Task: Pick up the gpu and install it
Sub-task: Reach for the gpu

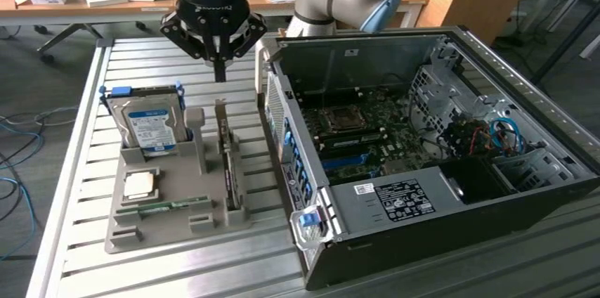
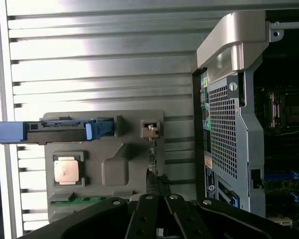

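The gpu [image 1: 225, 152] is a thin dark card with a silver bracket at its far end. It stands on edge in a slot of the grey holder [image 1: 211, 222] on the table. In the wrist view the gpu [image 2: 152, 157] appears edge-on, running from its bracket toward the fingers. My gripper [image 1: 219, 75] hangs above the card's far end, clear of it, with the fingers shut together and nothing between them. In the wrist view the gripper [image 2: 157, 205] sits over the card's near part.
The holder [image 2: 109, 172] also carries a silver hard drive with a blue label [image 1: 150, 128], a processor chip [image 1: 140, 184] and a green memory stick [image 1: 171, 206]. The open computer case [image 1: 375, 203] lies right beside it, its motherboard [image 1: 361, 129] exposed. The table is slatted metal.
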Available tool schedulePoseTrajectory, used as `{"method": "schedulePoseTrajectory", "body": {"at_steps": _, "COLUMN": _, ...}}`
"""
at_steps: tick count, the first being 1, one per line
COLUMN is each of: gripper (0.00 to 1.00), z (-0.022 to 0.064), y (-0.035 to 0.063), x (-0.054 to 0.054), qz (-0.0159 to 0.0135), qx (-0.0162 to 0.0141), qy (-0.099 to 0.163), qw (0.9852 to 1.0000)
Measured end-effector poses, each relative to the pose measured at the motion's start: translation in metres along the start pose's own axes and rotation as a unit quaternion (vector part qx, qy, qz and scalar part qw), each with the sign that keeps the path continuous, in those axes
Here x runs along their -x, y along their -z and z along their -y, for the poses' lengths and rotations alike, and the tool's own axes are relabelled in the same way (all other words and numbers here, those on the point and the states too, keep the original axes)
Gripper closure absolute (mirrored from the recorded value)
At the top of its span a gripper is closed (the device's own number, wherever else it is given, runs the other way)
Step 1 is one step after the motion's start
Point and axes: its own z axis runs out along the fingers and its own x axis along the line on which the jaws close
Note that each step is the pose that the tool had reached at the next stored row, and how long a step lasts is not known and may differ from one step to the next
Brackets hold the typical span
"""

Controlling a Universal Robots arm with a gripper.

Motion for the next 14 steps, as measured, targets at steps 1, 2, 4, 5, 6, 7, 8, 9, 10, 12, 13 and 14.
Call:
{"method": "schedulePoseTrajectory", "body": {"at_steps": 1, "gripper": 0.89, "z": 0.0, "y": 0.0, "x": 0.0, "qz": 0.0, "qx": 0.0, "qy": 0.0, "qw": 1.0}}
{"method": "schedulePoseTrajectory", "body": {"at_steps": 2, "gripper": 0.89, "z": 0.0, "y": 0.0, "x": 0.0, "qz": 0.0, "qx": 0.0, "qy": 0.0, "qw": 1.0}}
{"method": "schedulePoseTrajectory", "body": {"at_steps": 4, "gripper": 0.89, "z": 0.0005, "y": 0.0, "x": 0.0, "qz": 0.0, "qx": 0.0, "qy": 0.0, "qw": 1.0}}
{"method": "schedulePoseTrajectory", "body": {"at_steps": 5, "gripper": 0.89, "z": 0.0014, "y": 0.0001, "x": 0.0, "qz": 0.0, "qx": 0.0, "qy": 0.0, "qw": 1.0}}
{"method": "schedulePoseTrajectory", "body": {"at_steps": 6, "gripper": 0.89, "z": 0.003, "y": 0.0001, "x": 0.0, "qz": 0.0, "qx": -0.0001, "qy": 0.0, "qw": 1.0}}
{"method": "schedulePoseTrajectory", "body": {"at_steps": 7, "gripper": 0.89, "z": 0.0051, "y": 0.0002, "x": 0.0, "qz": 0.0, "qx": -0.0001, "qy": 0.0, "qw": 1.0}}
{"method": "schedulePoseTrajectory", "body": {"at_steps": 8, "gripper": 0.89, "z": 0.0073, "y": 0.0003, "x": 0.0, "qz": 0.0, "qx": -0.0001, "qy": 0.0, "qw": 1.0}}
{"method": "schedulePoseTrajectory", "body": {"at_steps": 9, "gripper": 0.89, "z": 0.0096, "y": 0.0003, "x": 0.001, "qz": 0.0, "qx": -0.0001, "qy": 0.0, "qw": 1.0}}
{"method": "schedulePoseTrajectory", "body": {"at_steps": 10, "gripper": 0.89, "z": 0.012, "y": 0.0005, "x": 0.001, "qz": -0.0001, "qx": -0.0001, "qy": 0.0, "qw": 1.0}}
{"method": "schedulePoseTrajectory", "body": {"at_steps": 12, "gripper": 0.89, "z": 0.0175, "y": 0.0007, "x": 0.001, "qz": -0.0002, "qx": -0.0002, "qy": -0.001, "qw": 1.0}}
{"method": "schedulePoseTrajectory", "body": {"at_steps": 13, "gripper": 0.89, "z": 0.0201, "y": 0.0007, "x": 0.002, "qz": -0.0002, "qx": -0.0001, "qy": -0.001, "qw": 1.0}}
{"method": "schedulePoseTrajectory", "body": {"at_steps": 14, "gripper": 0.89, "z": 0.0226, "y": 0.0009, "x": 0.002, "qz": -0.0003, "qx": -0.0001, "qy": -0.001, "qw": 1.0}}
